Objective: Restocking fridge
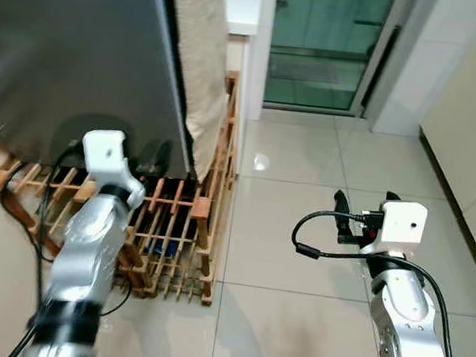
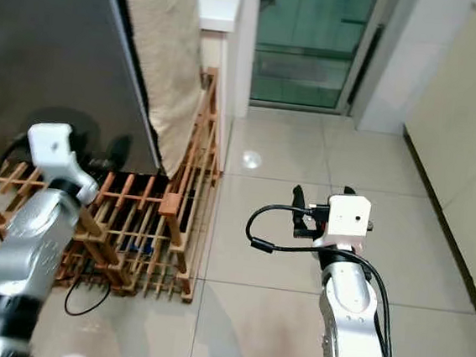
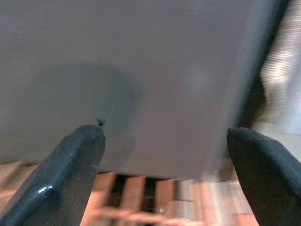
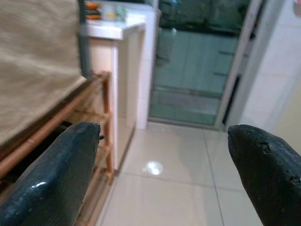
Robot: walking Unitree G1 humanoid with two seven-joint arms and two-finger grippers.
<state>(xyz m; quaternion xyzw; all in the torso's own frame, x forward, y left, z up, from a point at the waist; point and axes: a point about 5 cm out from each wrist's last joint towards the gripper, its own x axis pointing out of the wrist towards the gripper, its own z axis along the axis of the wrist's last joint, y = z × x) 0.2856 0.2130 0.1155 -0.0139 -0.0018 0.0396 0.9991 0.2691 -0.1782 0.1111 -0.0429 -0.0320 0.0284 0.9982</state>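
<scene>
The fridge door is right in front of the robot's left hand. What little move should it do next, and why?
Probably ease the left gripper toward the right edge of the grey fridge door. Its fingers are open, empty and face the flat panel, with nothing to grab there. The edge lies beside the beige cloth. The right gripper hangs open over the floor.

Head stereo pair looks forward-down, sharing the grey fridge door (image 1: 73, 53) and wooden rack (image 1: 179, 223); left wrist camera faces the door close-up, right wrist camera faces the glass door (image 4: 202, 61).
</scene>
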